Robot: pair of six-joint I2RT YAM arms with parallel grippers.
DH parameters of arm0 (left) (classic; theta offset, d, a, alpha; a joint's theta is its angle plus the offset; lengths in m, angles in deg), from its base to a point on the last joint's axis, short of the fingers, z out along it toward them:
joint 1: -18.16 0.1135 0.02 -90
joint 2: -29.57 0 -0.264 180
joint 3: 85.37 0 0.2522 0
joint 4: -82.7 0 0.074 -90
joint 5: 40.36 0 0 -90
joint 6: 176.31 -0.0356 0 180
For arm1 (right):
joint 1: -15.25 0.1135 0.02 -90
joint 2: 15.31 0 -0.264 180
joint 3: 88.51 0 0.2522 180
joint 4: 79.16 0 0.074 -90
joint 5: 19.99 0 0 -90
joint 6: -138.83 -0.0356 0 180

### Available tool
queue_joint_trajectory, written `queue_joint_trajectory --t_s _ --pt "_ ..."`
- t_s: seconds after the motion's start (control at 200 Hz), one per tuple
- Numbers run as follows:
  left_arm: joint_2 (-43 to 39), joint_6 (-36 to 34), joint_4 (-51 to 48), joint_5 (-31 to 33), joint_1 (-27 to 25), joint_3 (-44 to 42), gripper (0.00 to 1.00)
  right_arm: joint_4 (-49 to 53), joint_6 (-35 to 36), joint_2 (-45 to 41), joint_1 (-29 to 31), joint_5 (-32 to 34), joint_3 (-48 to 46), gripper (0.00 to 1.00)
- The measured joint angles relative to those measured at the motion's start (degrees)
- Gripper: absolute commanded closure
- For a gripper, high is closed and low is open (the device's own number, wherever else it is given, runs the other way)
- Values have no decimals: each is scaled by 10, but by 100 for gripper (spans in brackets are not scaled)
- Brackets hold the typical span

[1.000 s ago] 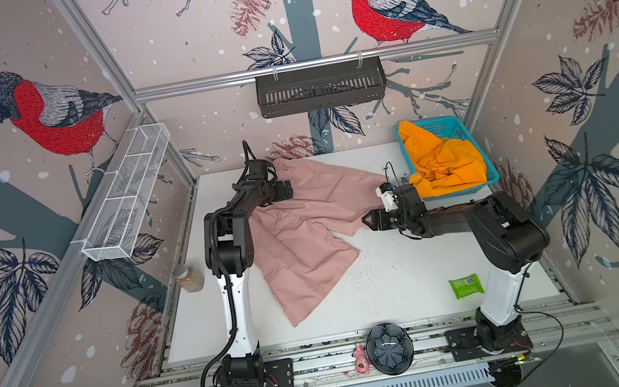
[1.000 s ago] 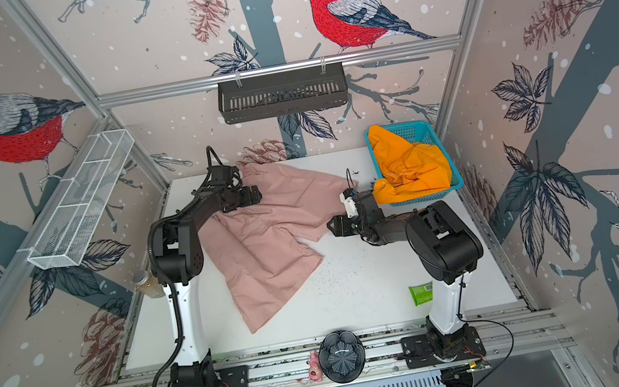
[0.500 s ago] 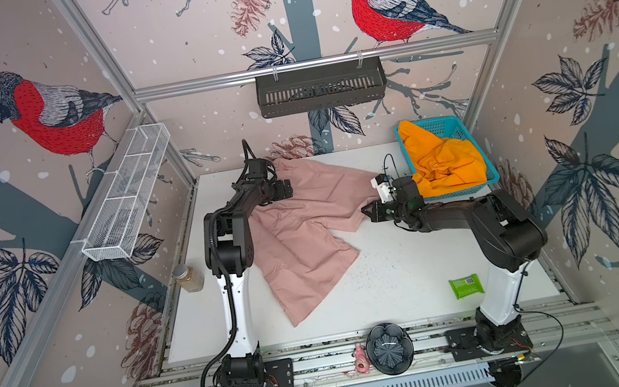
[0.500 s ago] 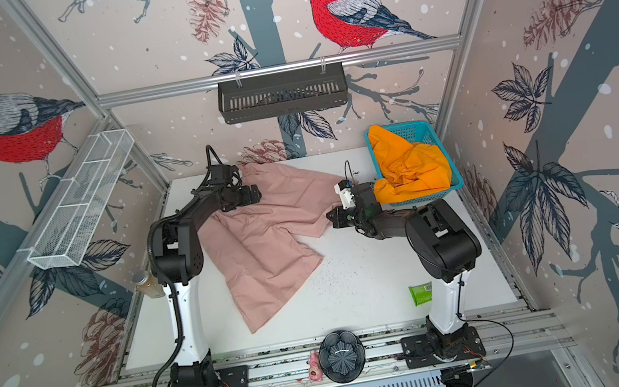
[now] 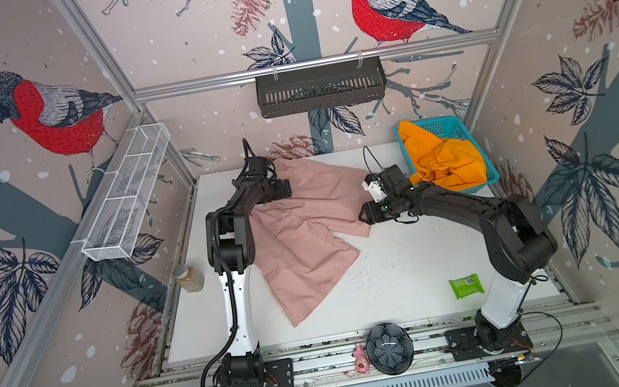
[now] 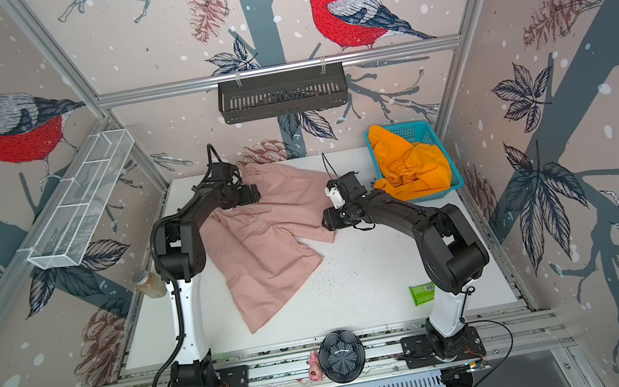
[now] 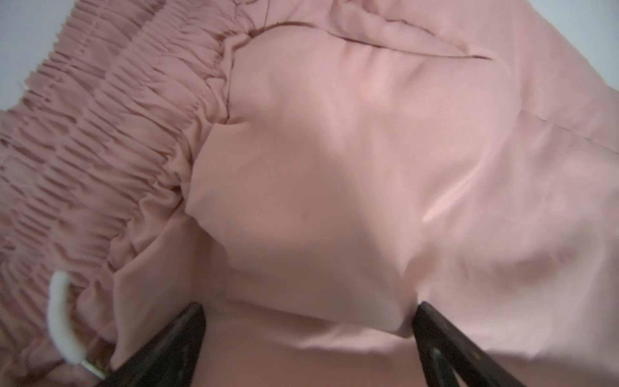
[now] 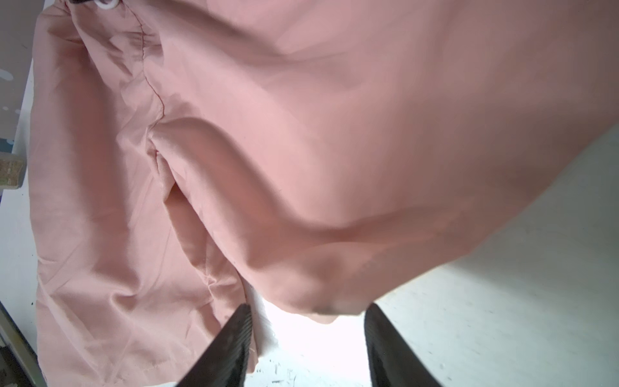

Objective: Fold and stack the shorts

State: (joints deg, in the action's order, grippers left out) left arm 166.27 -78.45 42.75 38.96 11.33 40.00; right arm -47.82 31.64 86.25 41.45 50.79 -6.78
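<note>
Right pincer (image 5: 363, 218) reopened; pink shorts (image 5: 309, 253) legs point near-right.

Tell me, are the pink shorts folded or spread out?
Spread out, not folded: the pink shorts lie opened up on the white table, both legs fanned apart and separately visible in both top views.

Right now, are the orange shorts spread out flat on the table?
No, the orange shorts sit bunched up in the blue basket at the back right corner of the table.
</note>
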Motion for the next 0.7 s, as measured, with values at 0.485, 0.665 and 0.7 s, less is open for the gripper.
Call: queue_joint_trajectory --t_s 0.485,0.665,0.7 --pt "-93 -2 -31 19 0 -16 3 -50 39 -104 162 65 -160 31" --pt "-140 8 -45 48 1 -63 2 -73 38 -53 191 104 -155 32" --pt "-147 8 -47 50 2 -72 3 -77 38 -46 191 111 -151 34"
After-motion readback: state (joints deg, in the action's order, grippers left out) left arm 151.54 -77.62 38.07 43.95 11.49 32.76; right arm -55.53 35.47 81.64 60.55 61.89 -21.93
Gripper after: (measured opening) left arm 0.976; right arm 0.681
